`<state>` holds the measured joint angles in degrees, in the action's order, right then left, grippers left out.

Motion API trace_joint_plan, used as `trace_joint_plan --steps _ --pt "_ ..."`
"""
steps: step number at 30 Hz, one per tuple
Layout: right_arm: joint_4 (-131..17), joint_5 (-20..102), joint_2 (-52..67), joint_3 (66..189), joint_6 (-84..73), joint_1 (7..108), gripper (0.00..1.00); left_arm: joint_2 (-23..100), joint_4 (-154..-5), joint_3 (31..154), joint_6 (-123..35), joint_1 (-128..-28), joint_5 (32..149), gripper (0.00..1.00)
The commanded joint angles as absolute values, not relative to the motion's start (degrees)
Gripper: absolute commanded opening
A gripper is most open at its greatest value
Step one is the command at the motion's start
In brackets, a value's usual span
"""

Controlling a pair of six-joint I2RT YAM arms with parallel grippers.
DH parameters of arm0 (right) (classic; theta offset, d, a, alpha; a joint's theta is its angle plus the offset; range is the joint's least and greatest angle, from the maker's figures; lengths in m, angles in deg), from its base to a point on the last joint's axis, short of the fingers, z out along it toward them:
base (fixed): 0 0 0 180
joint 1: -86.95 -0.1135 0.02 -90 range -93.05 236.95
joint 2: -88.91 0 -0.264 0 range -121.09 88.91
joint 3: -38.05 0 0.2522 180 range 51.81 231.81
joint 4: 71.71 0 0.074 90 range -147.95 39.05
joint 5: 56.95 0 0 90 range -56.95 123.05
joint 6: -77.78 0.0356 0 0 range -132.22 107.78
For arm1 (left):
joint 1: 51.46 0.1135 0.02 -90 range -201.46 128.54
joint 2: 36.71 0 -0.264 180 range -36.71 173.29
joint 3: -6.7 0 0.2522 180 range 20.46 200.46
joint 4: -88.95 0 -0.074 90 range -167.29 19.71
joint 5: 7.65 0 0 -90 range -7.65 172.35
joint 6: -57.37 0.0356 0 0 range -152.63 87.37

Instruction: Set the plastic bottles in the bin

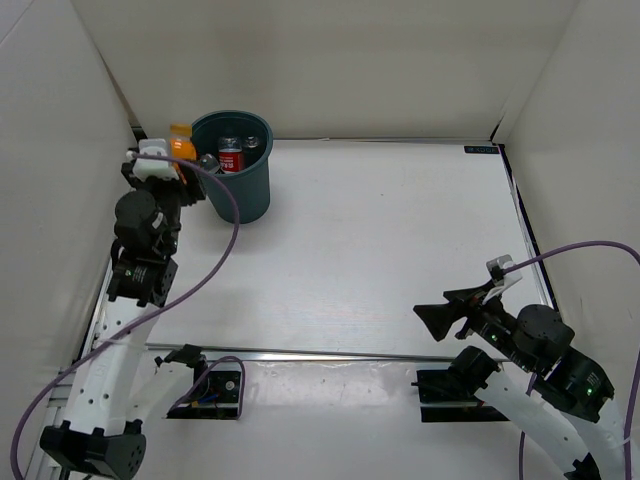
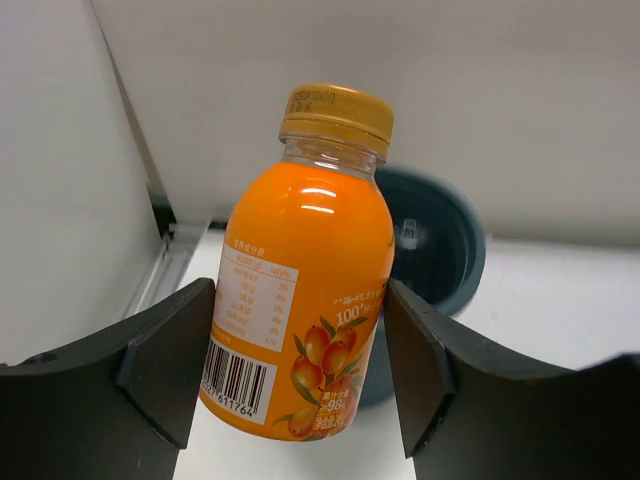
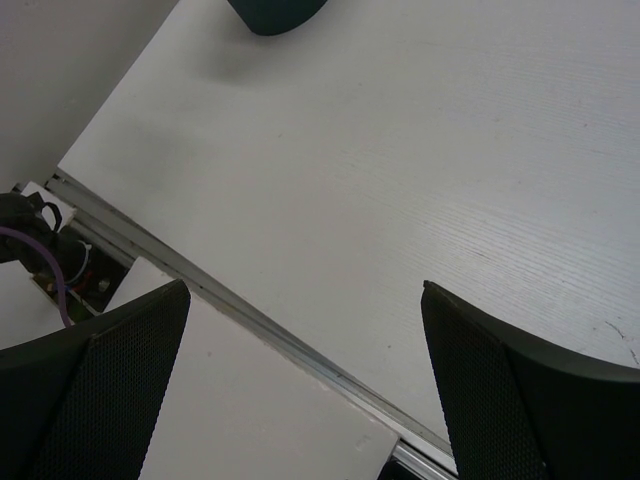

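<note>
My left gripper (image 1: 176,152) is shut on the stubby orange bottle (image 1: 181,144) and holds it in the air, just left of the rim of the dark teal bin (image 1: 240,190). In the left wrist view the orange bottle (image 2: 300,290) stands nearly upright between my fingers (image 2: 160,350), with the bin (image 2: 445,250) behind it. A bottle with a red label (image 1: 230,158) and two other bottles (image 1: 252,143) lie inside the bin. My right gripper (image 1: 450,310) is open and empty above the near right of the table; it also shows in the right wrist view (image 3: 305,340).
White walls close in the table on the left, back and right; the left wall is close to my left arm. A metal rail (image 1: 340,355) runs along the near edge. A purple cable (image 1: 225,250) loops from the left arm. The bin's base (image 3: 275,12) shows at the top of the right wrist view.
</note>
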<state>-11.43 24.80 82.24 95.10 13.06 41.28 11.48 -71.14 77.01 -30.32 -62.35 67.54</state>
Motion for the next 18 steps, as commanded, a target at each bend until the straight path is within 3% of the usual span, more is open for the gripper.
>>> trace_joint_plan --steps 1,14,18 --pt "-13.39 23.82 83.2 95.14 13.0 41.08 1.0 16.8 -72.45 84.33 -30.61 -62.53 66.44 0.11" --pt "-14.44 23.29 86.1 94.09 13.0 41.08 1.0 45.81 -87.74 98.33 -40.0 -58.93 71.09 0.11" --pt "-14.44 23.29 86.1 94.09 13.0 41.08 1.0 51.7 -90.75 100.96 -42.82 -57.08 73.74 0.19"
